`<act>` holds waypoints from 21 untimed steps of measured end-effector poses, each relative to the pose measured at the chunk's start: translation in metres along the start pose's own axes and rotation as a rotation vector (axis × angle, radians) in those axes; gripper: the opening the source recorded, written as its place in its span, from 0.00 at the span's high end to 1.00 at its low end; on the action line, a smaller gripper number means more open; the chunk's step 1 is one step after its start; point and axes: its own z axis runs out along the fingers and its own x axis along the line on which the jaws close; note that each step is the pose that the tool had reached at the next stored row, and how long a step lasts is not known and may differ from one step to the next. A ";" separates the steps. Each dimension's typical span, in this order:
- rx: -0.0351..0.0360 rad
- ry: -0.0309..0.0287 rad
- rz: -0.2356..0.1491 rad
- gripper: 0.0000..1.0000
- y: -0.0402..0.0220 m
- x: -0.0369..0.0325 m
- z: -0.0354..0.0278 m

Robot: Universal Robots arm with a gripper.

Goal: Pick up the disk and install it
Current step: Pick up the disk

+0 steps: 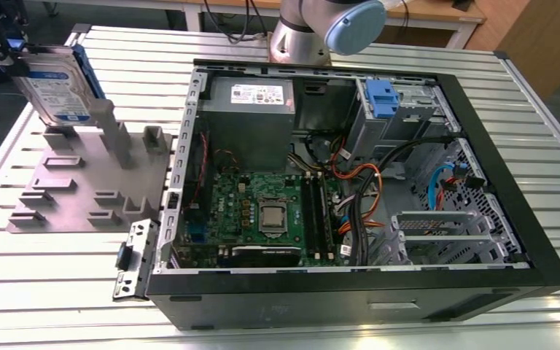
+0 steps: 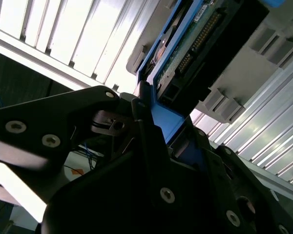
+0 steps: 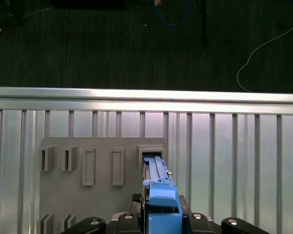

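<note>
One hold: your gripper [image 3: 162, 219] pinches blue caddy rail [image 2: 167, 123] of disk [image 1: 58, 86], jaws pressed on it. Disk's long axis runs straight out from jaws, far end at slot [image 3: 151, 152] in grey fixture [image 1: 85, 193]; clear of slot or not, cannot tell. Open computer case [image 1: 358, 300] well apart.

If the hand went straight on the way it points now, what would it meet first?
Likely the grey slotted holder, just beyond the disk that the hand grips; how near is unclear.
</note>
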 end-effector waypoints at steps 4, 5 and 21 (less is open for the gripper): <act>0.0000 0.0000 0.000 0.64 0.0000 -0.0001 -0.0020; 0.0001 0.0000 0.000 0.64 0.0000 -0.0001 -0.0021; 0.0000 0.0000 0.000 0.64 0.0000 -0.0002 -0.0056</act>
